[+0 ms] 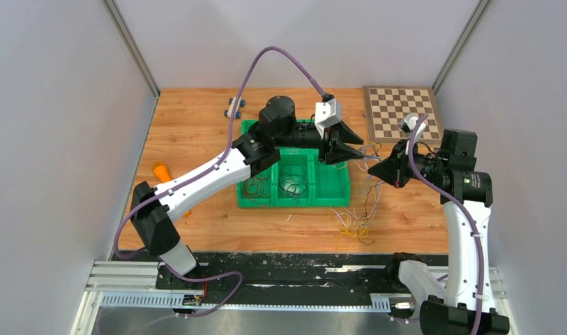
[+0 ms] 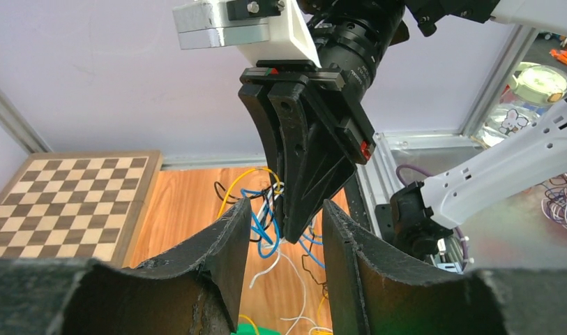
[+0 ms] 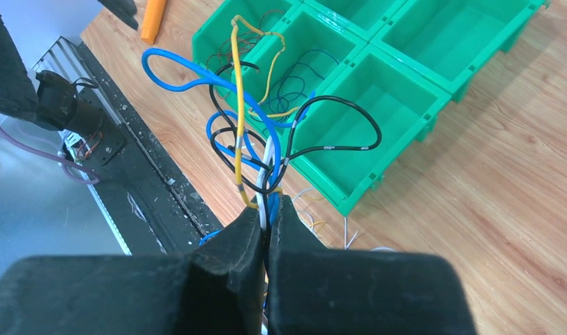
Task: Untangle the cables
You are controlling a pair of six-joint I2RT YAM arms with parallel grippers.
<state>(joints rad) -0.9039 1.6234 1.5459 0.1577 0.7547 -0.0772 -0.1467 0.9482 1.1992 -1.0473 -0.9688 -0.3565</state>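
Your wooden bench carries, near its middle, a green bin. Its near row has three compartments. The left and the middle one each hold a coil of thin dark cables, and the right one shows its bare green floor. The far row lies under the left arm from above, so you cannot count it there; the right wrist view shows at least two more compartments behind. One chessboard sits at the far right corner, with the right arm's white wrist-camera mount and purple cable held above its near part. The left gripper hangs just beyond the bin's right end with its jaws about halfway apart and nothing gripped between them. The tip of the right gripper faces that gap. The right gripper is clamped tight on a bundle held up over the bench just beside the bin's right end. Yellow, blue, black and white strands loop out of it, too interlaced for a sure count. A loose heap of more strands lies near the near edge, right of the bin. One orange object lies by the left edge, partly behind the left arm. One small blue object sits at the far edge, too small to identify.
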